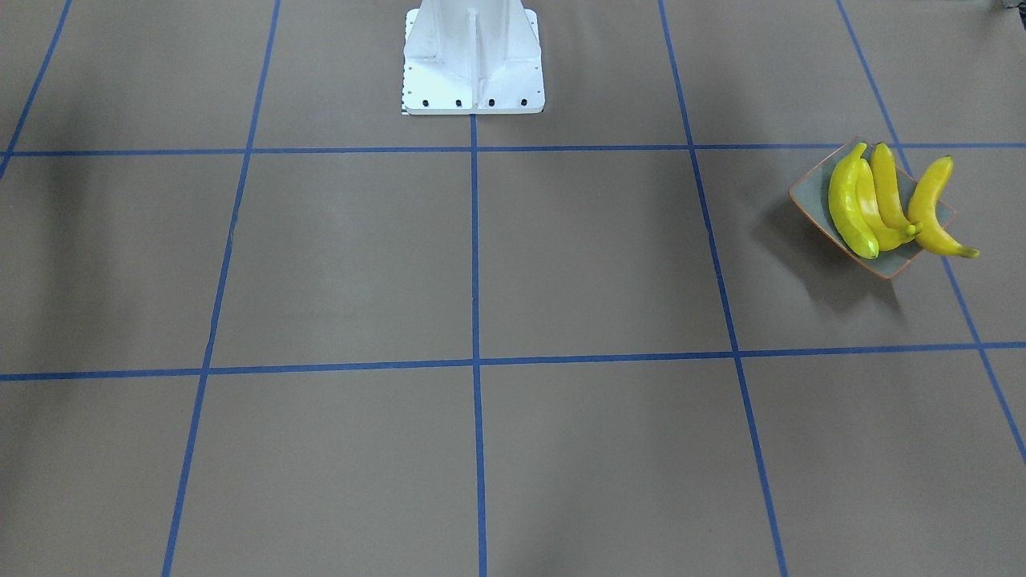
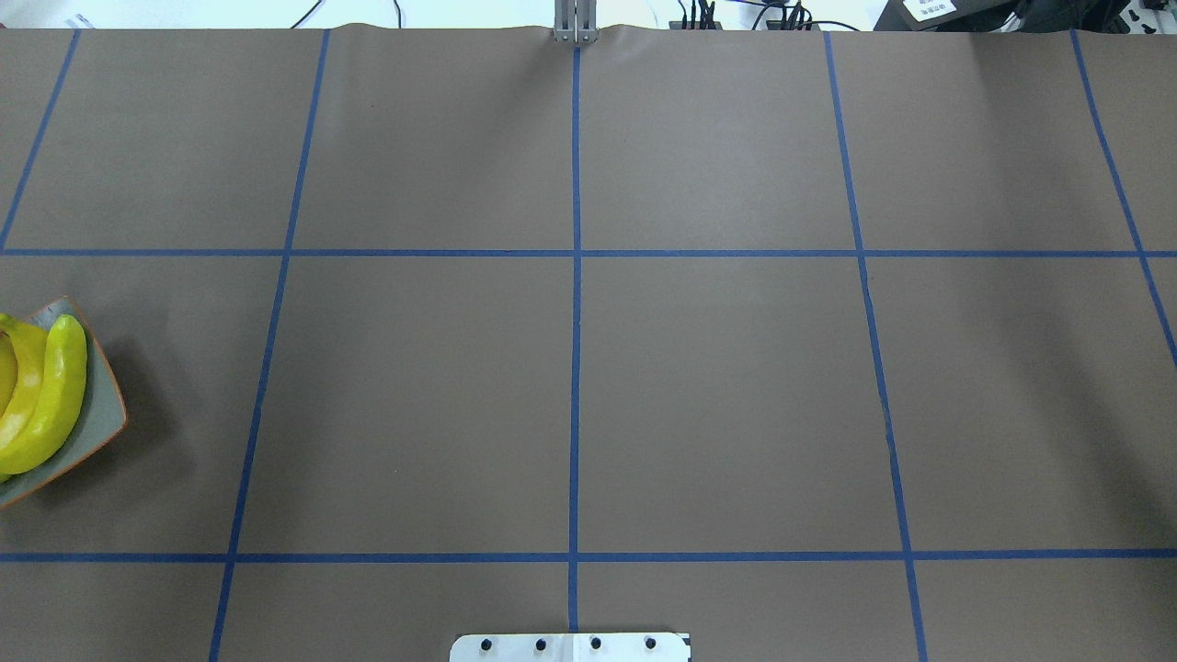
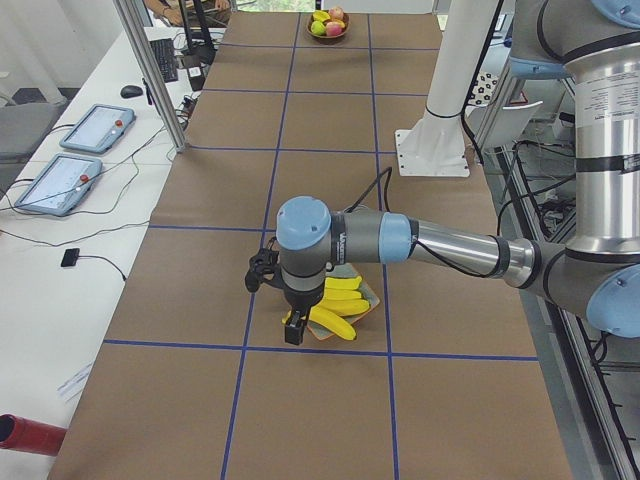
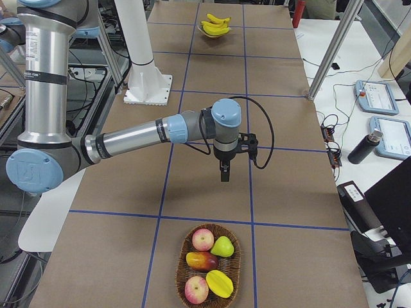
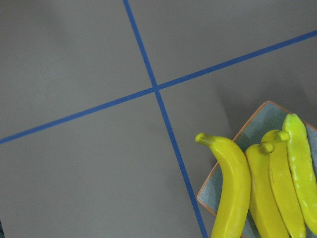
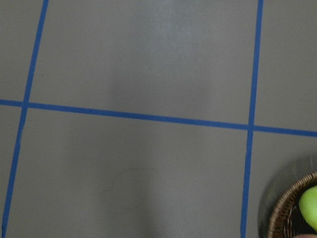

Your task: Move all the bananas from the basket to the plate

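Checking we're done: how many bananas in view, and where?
4 bananas, all on the plate: the greener one at one edge, two beside it, the fourth overhanging the opposite rim. None shows in the basket.

1. The surface (image 1: 561,264) is brown, with blue tape lines (image 1: 474,240) making big squares.
2. The plate (image 1: 809,192) lies on it, just beside the left hand (image 3: 293,332).
3. A basket (image 4: 180,260) lies near the right hand (image 4: 224,175).
4. The white robot base (image 1: 473,88) stands well away from both hands.
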You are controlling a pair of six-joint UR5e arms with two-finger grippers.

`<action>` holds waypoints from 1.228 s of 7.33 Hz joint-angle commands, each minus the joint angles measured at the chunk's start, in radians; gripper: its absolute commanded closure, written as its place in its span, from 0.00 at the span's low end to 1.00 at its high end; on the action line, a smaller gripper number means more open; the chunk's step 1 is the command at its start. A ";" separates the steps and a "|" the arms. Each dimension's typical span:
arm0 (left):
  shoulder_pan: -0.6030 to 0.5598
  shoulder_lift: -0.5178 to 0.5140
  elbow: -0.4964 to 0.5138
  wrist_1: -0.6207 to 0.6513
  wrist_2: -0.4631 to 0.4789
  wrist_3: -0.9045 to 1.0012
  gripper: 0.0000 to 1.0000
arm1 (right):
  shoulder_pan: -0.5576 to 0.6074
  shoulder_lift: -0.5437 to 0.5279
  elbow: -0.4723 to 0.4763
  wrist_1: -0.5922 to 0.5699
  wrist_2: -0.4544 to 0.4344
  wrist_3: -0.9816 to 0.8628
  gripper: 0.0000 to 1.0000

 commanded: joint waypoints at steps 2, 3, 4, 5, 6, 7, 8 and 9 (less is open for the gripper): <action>-0.003 0.004 0.025 -0.069 -0.072 -0.105 0.00 | 0.013 -0.015 0.006 -0.006 -0.042 -0.008 0.00; -0.003 0.001 0.023 -0.088 -0.074 -0.110 0.00 | 0.013 -0.016 0.003 -0.006 -0.040 -0.009 0.00; -0.002 0.001 0.034 -0.092 -0.074 -0.109 0.00 | 0.013 -0.021 0.004 -0.006 -0.040 -0.011 0.00; -0.003 0.004 0.019 -0.092 -0.071 -0.104 0.00 | 0.013 -0.022 0.001 -0.004 -0.040 -0.011 0.00; -0.003 0.013 0.026 -0.092 -0.060 -0.104 0.00 | 0.013 -0.025 -0.002 -0.006 -0.040 -0.011 0.00; -0.003 0.013 0.020 -0.094 -0.061 -0.104 0.00 | 0.013 -0.025 -0.003 -0.006 -0.040 -0.010 0.00; -0.003 0.015 0.020 -0.094 -0.061 -0.106 0.00 | 0.013 -0.027 -0.003 -0.006 -0.040 -0.009 0.00; -0.003 0.019 0.022 -0.093 -0.060 -0.106 0.00 | 0.013 -0.027 -0.006 -0.006 -0.040 -0.009 0.00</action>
